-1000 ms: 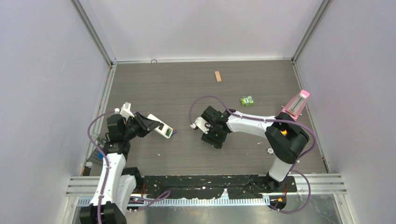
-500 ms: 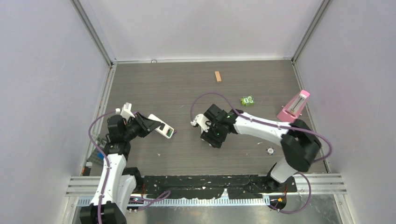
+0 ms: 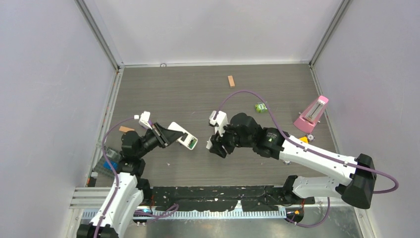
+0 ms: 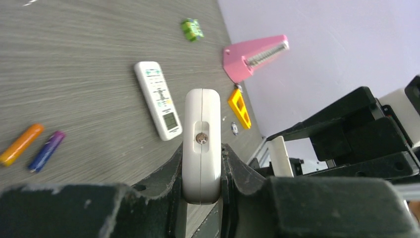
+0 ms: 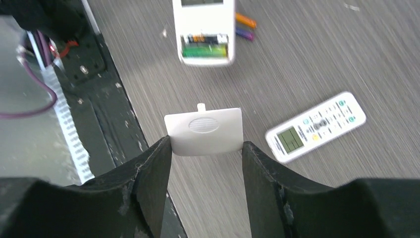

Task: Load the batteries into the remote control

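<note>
L gripper (image 4: 201, 171) clamped on remote (image 4: 200, 119), held off table (image 4: 74, 59), its batt bay open, green inside. R gripper (image 5: 205, 146) clamped on white cover (image 5: 204, 130). On table: orange batt (image 4: 20, 144) & purple batt (image 4: 46, 150) side by side, near 2nd remote (image 4: 158, 99).

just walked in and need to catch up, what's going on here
The left arm's jaws are clamped on a long white plastic remote, held above the grey wood-grain table with its battery bay open. The right arm's jaws pinch the small white plastic battery cover. The orange cylindrical battery and the dark purple one lie side by side on it, near a second white remote lying face up.
</note>
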`<state>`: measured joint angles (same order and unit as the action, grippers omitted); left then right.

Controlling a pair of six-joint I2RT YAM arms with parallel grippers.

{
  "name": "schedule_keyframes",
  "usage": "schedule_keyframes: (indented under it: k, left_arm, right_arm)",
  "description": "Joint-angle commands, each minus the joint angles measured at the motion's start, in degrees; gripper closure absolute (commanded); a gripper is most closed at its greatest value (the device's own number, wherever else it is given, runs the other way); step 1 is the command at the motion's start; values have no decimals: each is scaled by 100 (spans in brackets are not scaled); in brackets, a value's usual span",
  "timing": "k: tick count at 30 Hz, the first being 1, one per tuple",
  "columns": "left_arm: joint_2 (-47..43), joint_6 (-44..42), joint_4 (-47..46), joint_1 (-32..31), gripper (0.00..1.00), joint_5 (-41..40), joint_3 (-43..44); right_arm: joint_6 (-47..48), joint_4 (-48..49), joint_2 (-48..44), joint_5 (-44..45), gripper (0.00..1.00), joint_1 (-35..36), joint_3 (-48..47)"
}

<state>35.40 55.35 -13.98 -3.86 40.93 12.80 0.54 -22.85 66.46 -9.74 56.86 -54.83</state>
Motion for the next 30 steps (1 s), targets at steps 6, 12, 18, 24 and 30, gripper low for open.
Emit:
schedule_keyframes:
  k: [6, 12, 18, 24, 30]
  left_arm:
    - [-200, 119, -962, -713, 100, -447, 134]
    - [-202, 133, -901, -810, 100, -534, 140]
    - [-191, 116, -760, -827, 100, -526, 187]
    - [-217, 52, -622, -828, 100, -524, 223]
    - [-242, -91, -446, -827, 100, -533, 304]
  right_arm:
    - [-888, 970, 527, 1497, 62, 811, -322]
    - [-956, 871, 1040, 1759, 62, 991, -677]
    - [-947, 753, 1423, 2017, 62, 1052, -970]
    - [-858, 534, 1692, 2113, 61, 1052, -1204]
    - [-807, 265, 1823, 2031, 61, 1072, -1321]
